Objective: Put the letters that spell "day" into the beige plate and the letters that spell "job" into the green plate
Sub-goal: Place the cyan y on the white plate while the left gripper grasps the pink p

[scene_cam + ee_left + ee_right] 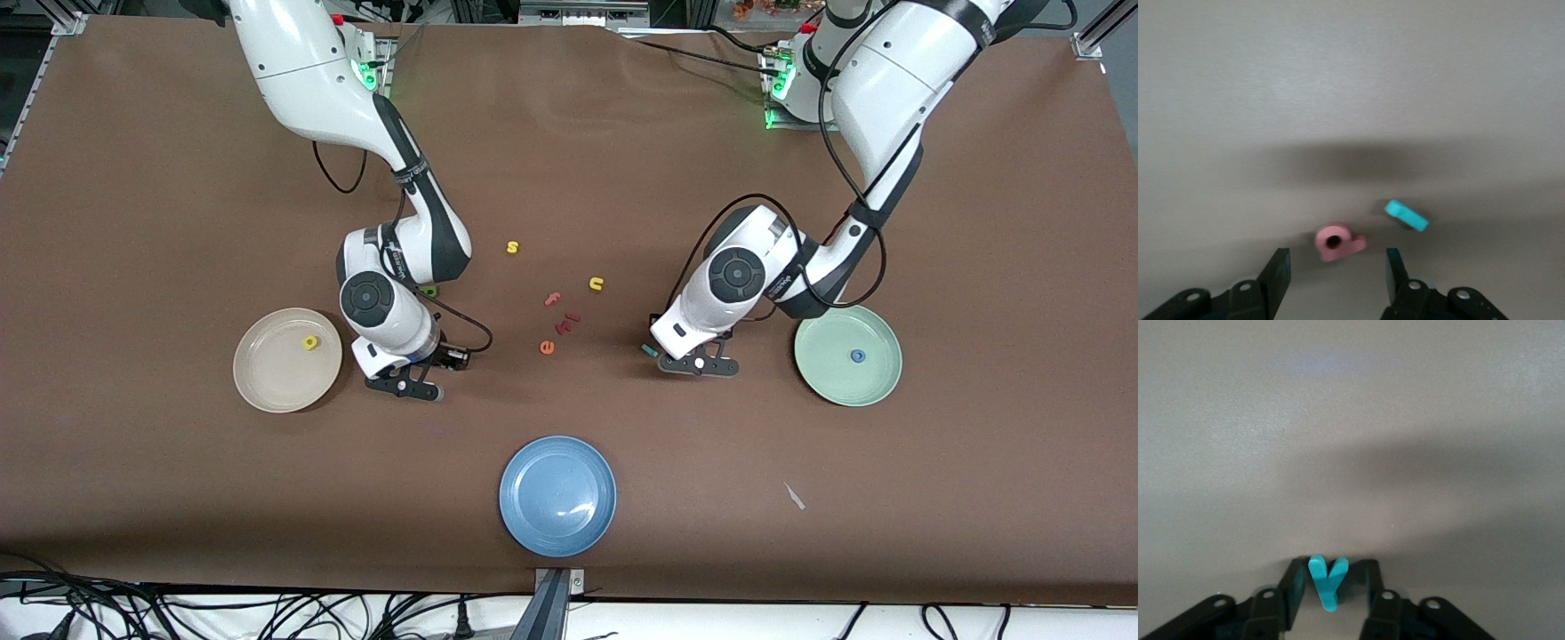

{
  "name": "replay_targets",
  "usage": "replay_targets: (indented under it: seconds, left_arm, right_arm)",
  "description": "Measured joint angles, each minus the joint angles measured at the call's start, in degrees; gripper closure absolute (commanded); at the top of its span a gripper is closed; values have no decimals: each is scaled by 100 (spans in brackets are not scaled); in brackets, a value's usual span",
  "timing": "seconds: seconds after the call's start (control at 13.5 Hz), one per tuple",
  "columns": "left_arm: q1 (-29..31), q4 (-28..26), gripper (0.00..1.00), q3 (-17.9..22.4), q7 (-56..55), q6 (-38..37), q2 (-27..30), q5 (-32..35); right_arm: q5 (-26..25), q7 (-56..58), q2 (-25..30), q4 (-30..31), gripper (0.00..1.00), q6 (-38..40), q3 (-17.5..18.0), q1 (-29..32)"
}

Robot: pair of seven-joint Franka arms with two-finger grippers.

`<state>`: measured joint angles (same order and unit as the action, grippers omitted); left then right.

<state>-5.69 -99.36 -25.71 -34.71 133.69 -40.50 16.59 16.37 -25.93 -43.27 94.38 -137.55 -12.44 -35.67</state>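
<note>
Right tool: down at the counter, off the blue plate toward the right arm's end. Fingers closing in on the teal y, not yet pinching it.

Left tool: low over the counter, off the blue plate toward the left arm's end. Fingers spread, gripping nothing. Pink b flat on the counter just ahead of the gap between the fingers. Teal j just beside the pink b, apart from it.

Beige plate: farther from the front camera than the blue plate, toward the right arm's end. Yellow a inside.

Green plate: farther from the front camera than the blue plate, toward the left arm's end. Blue o inside.

Dark green d: on the counter, farther from the front camera than the blue plate, partly hidden under the right arm.

Yellow s, yellow u, pink f and orange e: loose on the counter, farther from the front camera than the blue plate.
</note>
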Motion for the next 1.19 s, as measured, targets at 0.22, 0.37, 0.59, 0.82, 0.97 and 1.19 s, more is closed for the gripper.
replay_targets:
  seconds: [0.22,0.37,0.59,0.82,0.97,1.19]
  left_arm:
    - [-40,-1,33,17,-101,220,-96,78]
    - [-39,-1,34,33,-115,241,-128,159]
    - [-35,-1,34,39,-132,241,-150,352]
    - [-34,-67,34,43,-135,241,-158,379]
    - [-34,-115,35,44,-135,241,-162,379]
    - [-32,-124,35,50,-135,241,-187,379]
  right_arm:
    - [0,-8,-2,-3,83,-1,-1,1]
    - [0,-9,-2,-5,91,-1,-1,1]
    - [0,-9,-3,-16,100,-1,-1,1]
    - [-3,27,-3,-213,100,252,-37,9]
    - [-4,302,31,-346,100,609,-157,20]
    - [-5,1024,180,-262,100,909,-409,39]
